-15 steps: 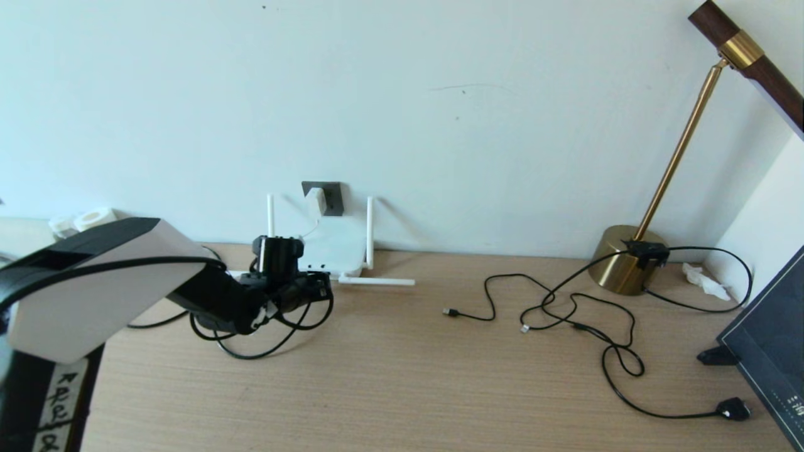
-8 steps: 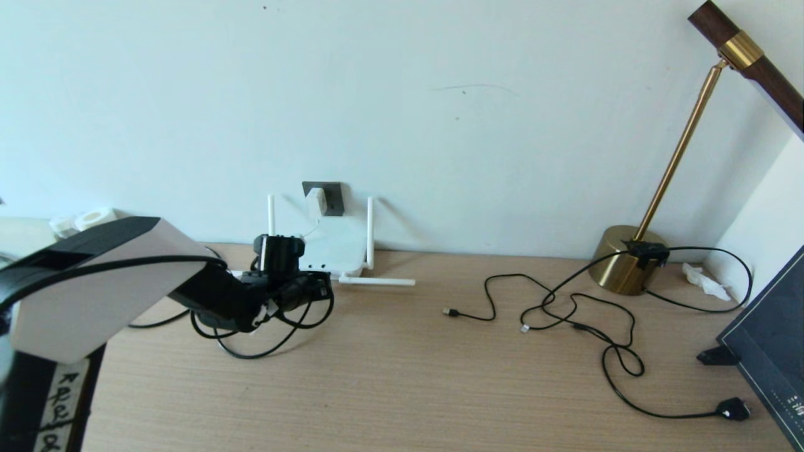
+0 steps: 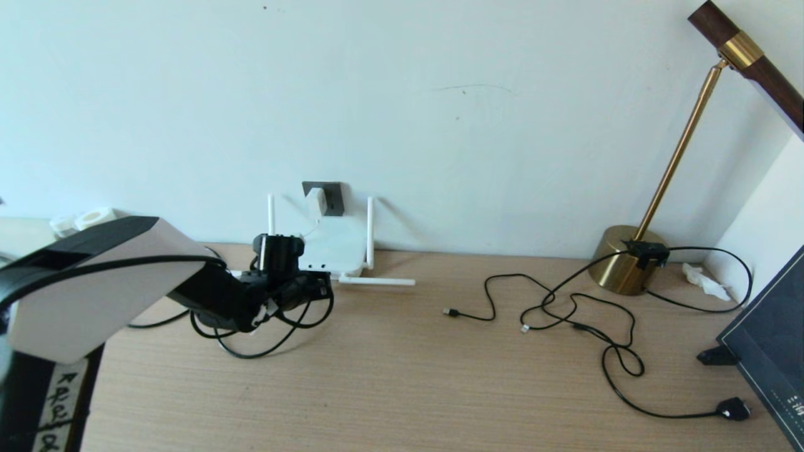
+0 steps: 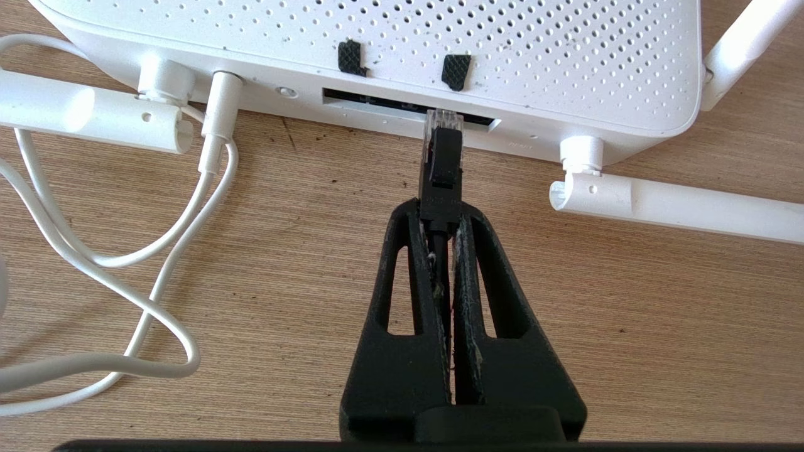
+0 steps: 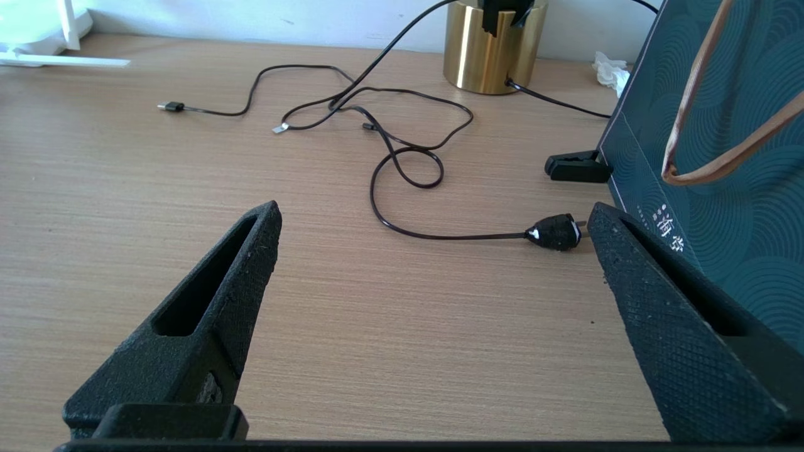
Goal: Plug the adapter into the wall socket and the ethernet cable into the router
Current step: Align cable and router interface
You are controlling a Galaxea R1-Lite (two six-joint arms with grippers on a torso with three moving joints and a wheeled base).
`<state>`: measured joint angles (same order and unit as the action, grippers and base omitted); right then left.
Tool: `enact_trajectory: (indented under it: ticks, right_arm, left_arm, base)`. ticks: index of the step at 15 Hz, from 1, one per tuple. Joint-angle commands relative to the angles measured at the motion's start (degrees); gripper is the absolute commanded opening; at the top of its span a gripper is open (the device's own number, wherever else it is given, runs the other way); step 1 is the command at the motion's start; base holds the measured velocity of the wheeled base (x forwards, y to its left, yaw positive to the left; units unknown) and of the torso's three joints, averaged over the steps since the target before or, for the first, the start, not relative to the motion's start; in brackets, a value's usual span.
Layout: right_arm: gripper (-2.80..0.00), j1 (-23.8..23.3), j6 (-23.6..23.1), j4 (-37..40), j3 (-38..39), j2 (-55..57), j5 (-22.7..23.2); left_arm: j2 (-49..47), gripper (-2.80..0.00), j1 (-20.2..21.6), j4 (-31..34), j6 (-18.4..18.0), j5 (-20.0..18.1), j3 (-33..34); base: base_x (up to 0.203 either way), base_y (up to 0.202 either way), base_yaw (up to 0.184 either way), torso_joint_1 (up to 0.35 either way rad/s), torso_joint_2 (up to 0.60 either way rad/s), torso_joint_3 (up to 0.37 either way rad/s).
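Because the left tool (image 4: 440,216) is clamped on the ethernet cable (image 4: 441,164) just behind its small black plug, with the clear tip jutting out ahead of the fingertips (image 4: 402,220), the hold already sits where it belongs: on the stiff moulded boot rather than on the round cord behind it, which loops slackly on the bench (image 3: 402,376) and would buckle if pushed. The plug is light and rigid but, I judge, fragile at its clear end and latch, so it wants a straight, gentle shove with no twist; its smooth sides could slip back between the pads if the port resists. Just beyond, the clear tip stands at the mouth of the dark port slot along the near edge of the router (image 4: 502,56), seemingly touching or barely entered; whether it has seated I cannot tell. The router is a light flat white box that may slide toward the wall when pressed, its stick antennas folded out to either side. Farther back, the adapter (image 3: 317,201) sits in the wall socket (image 3: 333,194), its thin white cord running down to the router. The right tool (image 5: 433,251) hangs idle with fingers spread wide over bare bench on the robot's right.
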<state>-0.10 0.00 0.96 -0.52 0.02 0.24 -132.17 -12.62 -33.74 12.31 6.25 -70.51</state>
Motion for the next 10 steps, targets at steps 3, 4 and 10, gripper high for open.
enact_trajectory:
  ticks: [3,4,10]
  right_arm:
    - [0.0,0.0,0.0,0.0,0.0,0.1,0.0]
    - [0.0,0.0,0.0,0.0,0.0,0.0,0.0]
    - [0.0,0.0,0.0,0.0,0.0,0.0,0.0]
  left_arm:
    - [0.7,-2.8,0.0,-0.3,0.1,0.1,0.2]
    - [0.8,-2.8,0.0,-0.2,0.1,0.1,0.2]
    - [0.9,-2.8,0.0,-0.3,0.1,0.1,0.7]
  base:
    - [0.0,0.0,0.0,0.0,0.0,0.0]
    - [0.0,0.0,0.0,0.0,0.0,0.0]
    - [0.0,0.0,0.0,0.0,0.0,0.0]
